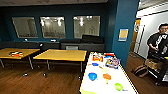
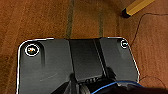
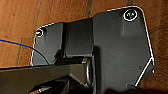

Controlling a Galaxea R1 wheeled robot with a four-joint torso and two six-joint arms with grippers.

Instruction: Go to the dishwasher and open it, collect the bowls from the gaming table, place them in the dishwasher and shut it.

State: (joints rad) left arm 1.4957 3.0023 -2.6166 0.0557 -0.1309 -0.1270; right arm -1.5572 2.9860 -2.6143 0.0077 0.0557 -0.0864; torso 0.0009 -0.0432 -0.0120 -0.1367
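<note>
The gaming table [image 1: 125, 78] sits close ahead with blue bowl [image 1: 92, 76], orange bowl [image 1: 107, 76] and green bowl [image 1: 118, 86] on its white top, plus what look like boxes [image 1: 112, 62]; a person [image 1: 158, 47] stands right.

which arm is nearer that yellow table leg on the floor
Left, likely: the yellow leg stands just past the left wrist's plate, while the right wrist hangs over wood floor.

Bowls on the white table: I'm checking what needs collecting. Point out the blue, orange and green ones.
blue bowl [image 1: 92, 76], head view, its inside centre.
orange bowl [image 1: 107, 76], head view, middle of the bowl.
green bowl [image 1: 118, 86], head view, middle of the bowl.
</note>
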